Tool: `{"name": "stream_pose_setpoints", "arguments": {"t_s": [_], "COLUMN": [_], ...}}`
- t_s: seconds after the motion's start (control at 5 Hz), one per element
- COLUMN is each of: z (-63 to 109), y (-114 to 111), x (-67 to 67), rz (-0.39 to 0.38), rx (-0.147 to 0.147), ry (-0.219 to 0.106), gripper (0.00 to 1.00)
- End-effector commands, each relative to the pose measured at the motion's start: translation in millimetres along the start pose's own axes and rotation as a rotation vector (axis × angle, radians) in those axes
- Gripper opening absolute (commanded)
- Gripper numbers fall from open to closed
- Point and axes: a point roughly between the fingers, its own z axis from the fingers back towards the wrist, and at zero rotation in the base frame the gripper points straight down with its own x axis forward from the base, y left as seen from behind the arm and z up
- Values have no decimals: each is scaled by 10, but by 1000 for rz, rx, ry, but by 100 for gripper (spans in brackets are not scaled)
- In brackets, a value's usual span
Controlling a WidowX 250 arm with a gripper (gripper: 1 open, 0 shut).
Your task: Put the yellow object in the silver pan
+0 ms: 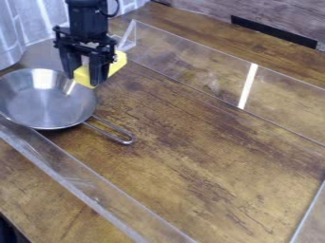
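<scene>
The yellow object (106,68) is a small yellow block held between the black fingers of my gripper (84,78), which is shut on it. It hangs above the right rim of the silver pan (36,100), a round shallow steel pan at the left of the table. The pan's thin wire handle (112,132) points right and toward the front. The middle of the block is hidden behind the fingers, so no label shows.
The wooden table (203,142) stretches to the right and front between clear upright panels, the back one with a bright reflection (248,85). A pale curtain (32,24) hangs at the back left behind the arm.
</scene>
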Motion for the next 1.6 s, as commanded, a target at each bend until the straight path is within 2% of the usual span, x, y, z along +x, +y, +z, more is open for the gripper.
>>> {"name": "stream_pose_setpoints", "arguments": {"t_s": [0.0,0.4,1.4], "z": [358,351,277], "y": [149,192,270], "x": [-27,-72,-135], "rz": [28,24,12], "rx": [33,28,39], "ry": [-97,-84,-58], "gripper": [0,0,0]}}
